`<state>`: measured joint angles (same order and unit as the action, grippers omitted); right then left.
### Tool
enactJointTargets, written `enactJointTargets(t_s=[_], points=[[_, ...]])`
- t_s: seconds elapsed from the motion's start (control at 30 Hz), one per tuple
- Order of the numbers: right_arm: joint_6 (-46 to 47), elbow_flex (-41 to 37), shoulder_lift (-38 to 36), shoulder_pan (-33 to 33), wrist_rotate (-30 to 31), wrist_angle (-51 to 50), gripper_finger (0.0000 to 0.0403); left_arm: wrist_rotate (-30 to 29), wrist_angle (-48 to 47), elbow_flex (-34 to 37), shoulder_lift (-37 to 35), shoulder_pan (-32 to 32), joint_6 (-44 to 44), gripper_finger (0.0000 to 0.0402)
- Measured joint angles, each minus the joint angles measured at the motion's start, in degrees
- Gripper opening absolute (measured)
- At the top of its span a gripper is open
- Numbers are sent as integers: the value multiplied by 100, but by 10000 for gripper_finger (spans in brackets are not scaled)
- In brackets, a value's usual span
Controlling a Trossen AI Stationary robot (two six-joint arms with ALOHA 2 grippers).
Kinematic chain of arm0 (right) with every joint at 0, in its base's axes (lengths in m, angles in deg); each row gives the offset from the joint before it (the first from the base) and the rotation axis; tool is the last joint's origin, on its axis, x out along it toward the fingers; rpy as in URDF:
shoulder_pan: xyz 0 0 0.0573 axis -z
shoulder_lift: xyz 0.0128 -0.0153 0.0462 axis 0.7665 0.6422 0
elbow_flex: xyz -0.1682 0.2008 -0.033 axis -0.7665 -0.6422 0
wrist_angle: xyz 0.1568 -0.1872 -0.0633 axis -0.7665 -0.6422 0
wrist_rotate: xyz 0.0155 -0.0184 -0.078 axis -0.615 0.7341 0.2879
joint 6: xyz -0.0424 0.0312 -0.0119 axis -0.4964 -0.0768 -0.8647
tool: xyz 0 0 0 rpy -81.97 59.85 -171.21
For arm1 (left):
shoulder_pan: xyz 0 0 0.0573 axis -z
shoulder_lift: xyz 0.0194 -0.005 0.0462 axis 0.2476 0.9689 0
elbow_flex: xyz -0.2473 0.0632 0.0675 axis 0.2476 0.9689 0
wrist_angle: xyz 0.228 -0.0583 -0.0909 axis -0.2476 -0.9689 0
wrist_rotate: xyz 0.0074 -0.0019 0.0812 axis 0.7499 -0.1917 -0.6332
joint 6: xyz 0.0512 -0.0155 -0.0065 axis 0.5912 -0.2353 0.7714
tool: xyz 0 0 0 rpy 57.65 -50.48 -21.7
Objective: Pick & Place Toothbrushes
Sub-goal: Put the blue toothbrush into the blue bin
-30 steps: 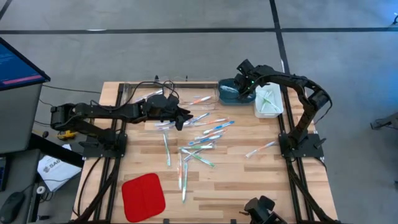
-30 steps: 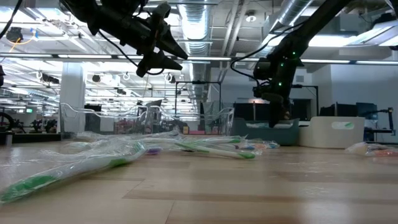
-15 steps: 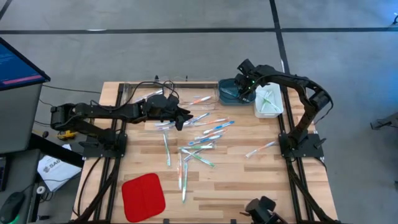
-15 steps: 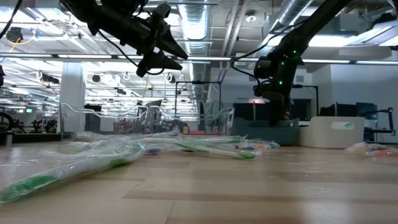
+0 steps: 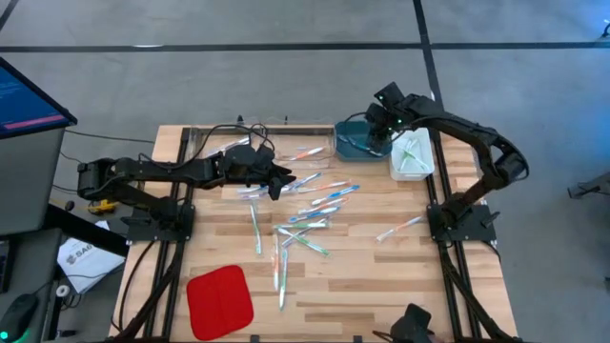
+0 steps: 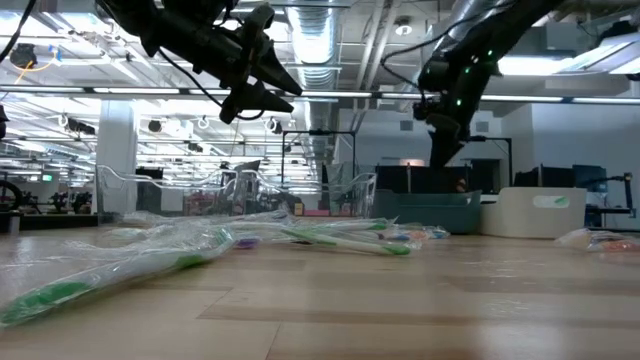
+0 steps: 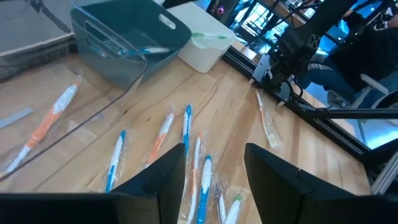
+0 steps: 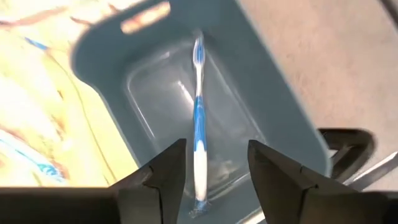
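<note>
Where bin (image 8: 280, 118) deepens, toothbrush (image 8: 198, 118) lies lengthwise.

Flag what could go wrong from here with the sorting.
1. The right gripper hangs open above the teal bin, where a blue toothbrush lies; a low exit could clip the rim.
2. The left gripper hovers open over overlapping wrapped toothbrushes; it may pinch two at once.
3. A lone toothbrush lies near the table's right edge and could get nudged off.

Toothbrushes (image 5: 315, 205): thin wrapped sticks with blue, orange and green accents, scattered flat mid-counter. One blue toothbrush (image 8: 198, 118) lies in the teal bin (image 8: 273, 112); green ones sit in the white bin (image 5: 412, 154).
</note>
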<state>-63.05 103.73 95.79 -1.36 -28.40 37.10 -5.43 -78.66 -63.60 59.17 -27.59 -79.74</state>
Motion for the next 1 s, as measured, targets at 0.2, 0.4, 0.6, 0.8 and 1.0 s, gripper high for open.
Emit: enactJointTargets(t_s=[0.2,0.4,0.6,0.8,1.0], points=[[15,2,-507,-272,-47,2,157,-2,0,0,0,0,97,159],[379,2,-883,-818,-546,-21,147,343,0,0,0,0,196,159],[491,2,-955,-1697,-561,-23,137,889,-2,0,0,0,353,159],[-539,2,-660,-2756,-434,-56,134,1455,-75,0,0,118,355,159],[-850,2,-197,-3563,67,-32,131,1469,-206,17,0,383,517,159]])
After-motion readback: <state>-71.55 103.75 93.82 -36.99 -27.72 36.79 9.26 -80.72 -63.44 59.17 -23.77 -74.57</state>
